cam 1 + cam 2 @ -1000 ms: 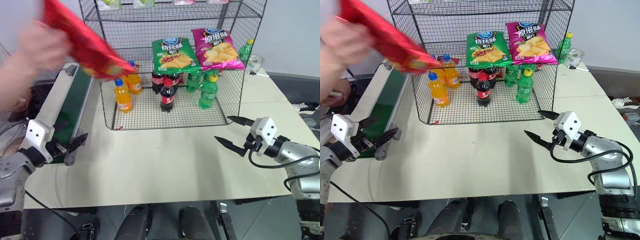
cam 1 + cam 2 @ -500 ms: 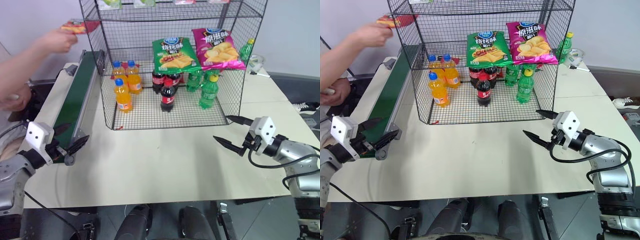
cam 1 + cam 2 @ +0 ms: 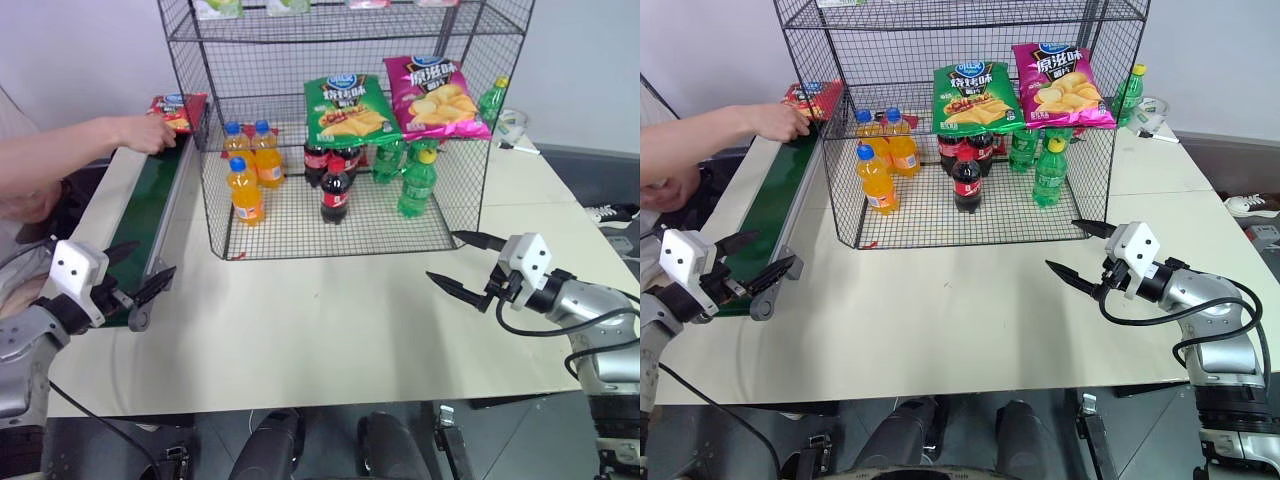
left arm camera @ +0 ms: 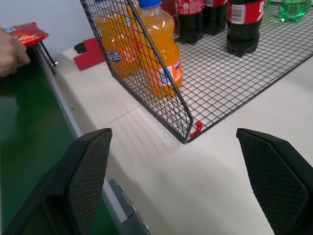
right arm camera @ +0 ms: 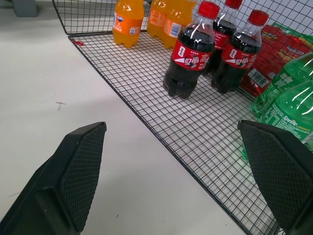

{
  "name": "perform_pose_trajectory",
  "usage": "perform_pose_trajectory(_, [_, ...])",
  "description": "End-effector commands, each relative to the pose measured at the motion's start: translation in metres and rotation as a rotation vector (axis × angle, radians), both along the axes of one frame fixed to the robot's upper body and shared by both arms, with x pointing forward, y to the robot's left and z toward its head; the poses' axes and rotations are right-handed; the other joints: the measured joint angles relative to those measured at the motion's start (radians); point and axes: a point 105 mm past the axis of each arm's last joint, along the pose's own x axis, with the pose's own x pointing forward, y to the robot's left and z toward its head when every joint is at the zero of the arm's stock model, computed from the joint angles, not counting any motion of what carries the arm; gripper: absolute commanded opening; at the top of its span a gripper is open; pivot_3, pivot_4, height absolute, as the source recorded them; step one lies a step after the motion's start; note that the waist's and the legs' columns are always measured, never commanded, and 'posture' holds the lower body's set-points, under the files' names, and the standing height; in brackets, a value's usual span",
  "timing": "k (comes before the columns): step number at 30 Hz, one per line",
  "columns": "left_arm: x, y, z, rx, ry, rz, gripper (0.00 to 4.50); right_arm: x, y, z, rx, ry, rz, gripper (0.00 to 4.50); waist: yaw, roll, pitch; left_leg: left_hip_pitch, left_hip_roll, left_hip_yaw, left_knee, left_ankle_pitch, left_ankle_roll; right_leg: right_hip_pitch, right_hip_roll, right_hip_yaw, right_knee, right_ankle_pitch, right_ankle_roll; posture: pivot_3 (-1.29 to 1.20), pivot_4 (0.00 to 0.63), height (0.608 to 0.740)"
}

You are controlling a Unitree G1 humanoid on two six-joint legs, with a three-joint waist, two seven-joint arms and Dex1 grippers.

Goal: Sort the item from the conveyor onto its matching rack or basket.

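The item, a red crisp bag (image 3: 178, 108), is at the far end of the dark green conveyor (image 3: 148, 215), with a person's hand (image 3: 150, 131) holding its near edge. The left wrist view shows the same bag (image 4: 29, 33) by the hand. Right of the belt stands the black wire rack (image 3: 215, 215). My left gripper (image 3: 138, 268) is open and empty at the conveyor's near end. Open and empty too, my right gripper (image 3: 441, 255) hovers over the table in front of the rack's right corner.
Orange bottles (image 3: 245, 188), cola bottles (image 3: 335, 188) and green bottles (image 3: 417, 183) stand on the rack's bottom tier. A green bag (image 3: 345, 107) and a pink bag (image 3: 435, 97) lie on the tier above. The person's arm (image 3: 60, 160) reaches in from the left.
The person's hand swung the red bag from close overhead out to the conveyor's far end and lowered it there. Both grippers stayed where they were, open.
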Motion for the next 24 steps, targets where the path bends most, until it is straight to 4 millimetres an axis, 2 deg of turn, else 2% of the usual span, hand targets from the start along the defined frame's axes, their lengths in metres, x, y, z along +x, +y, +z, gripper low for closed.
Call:
perform_pose_trajectory(1, [-0.0061, 0.0044, 0.0118, -0.012, -0.043, 0.015, 4.26, -0.0001, 0.0038, 0.0122, 0.004, -0.047, 0.028, 4.5, -0.001, 0.0, 0.0, 0.0, 0.0, 0.0, 0.0, 0.0, 0.0, 0.0, 0.0, 0.0, 0.0, 0.0, 0.0, 0.0, 0.15, 0.74])
perform_pose_trajectory(24, [-0.0074, 0.0089, 0.009, 0.055, -0.054, 0.057, 4.26, -0.001, 0.0106, 0.0107, 0.019, -0.028, 0.045, 4.5, 0.0, 0.0, 0.0, 0.0, 0.0, 0.0, -0.001, 0.0, 0.0, 0.0, 0.0, 0.0, -0.001, 0.0, 0.0, 0.0, 0.15, 0.74])
